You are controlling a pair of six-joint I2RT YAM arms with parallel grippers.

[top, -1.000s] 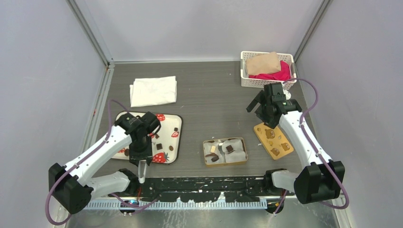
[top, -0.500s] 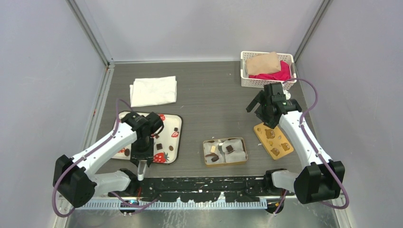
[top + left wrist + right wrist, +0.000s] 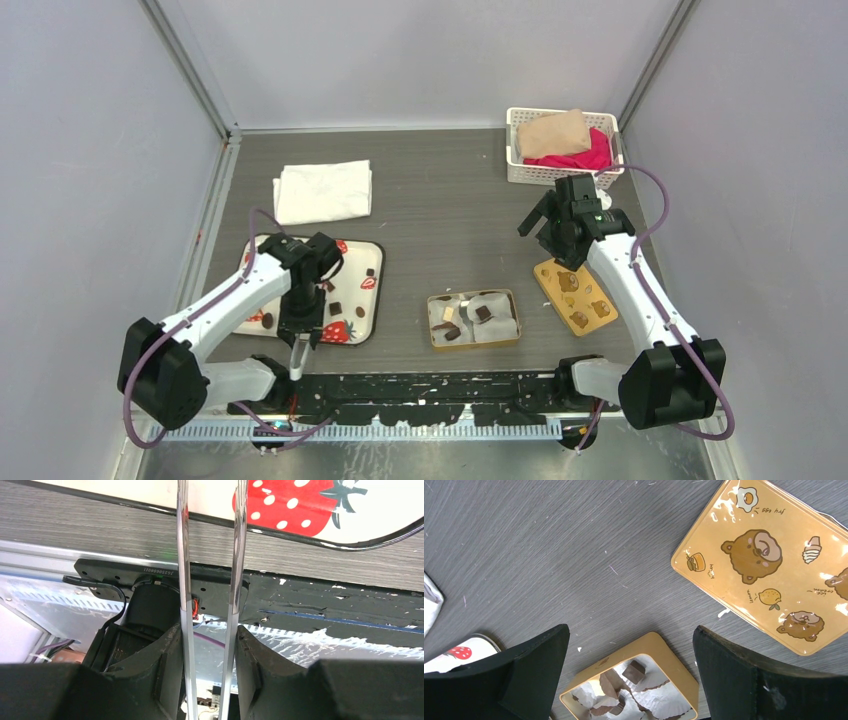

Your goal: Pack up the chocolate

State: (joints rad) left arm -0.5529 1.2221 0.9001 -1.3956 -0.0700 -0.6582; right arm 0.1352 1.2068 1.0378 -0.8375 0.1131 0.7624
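Observation:
Small dark chocolates (image 3: 336,307) lie on the white strawberry-print tray (image 3: 378,290). A few more sit in paper cups in the gold box (image 3: 512,318), where the right wrist view shows a square one (image 3: 635,669). My left gripper (image 3: 298,335) is over the tray's near edge, shut on metal tweezers (image 3: 297,362). In the left wrist view (image 3: 209,650) the tweezers (image 3: 182,555) reach over the tray rim (image 3: 350,542). The tips are out of view. My right gripper (image 3: 543,228) hangs open and empty above the table (image 3: 629,630), between the box (image 3: 664,652) and the bear-print lid (image 3: 774,575).
The golden lid (image 3: 574,295) lies right of the box. A folded white cloth (image 3: 323,191) lies at back left. A white basket (image 3: 516,170) with tan and red cloth stands at back right. A black strip (image 3: 430,385) runs along the near edge.
My left arm has shifted a little to the right with the tweezers still in its grip. The right arm has not moved.

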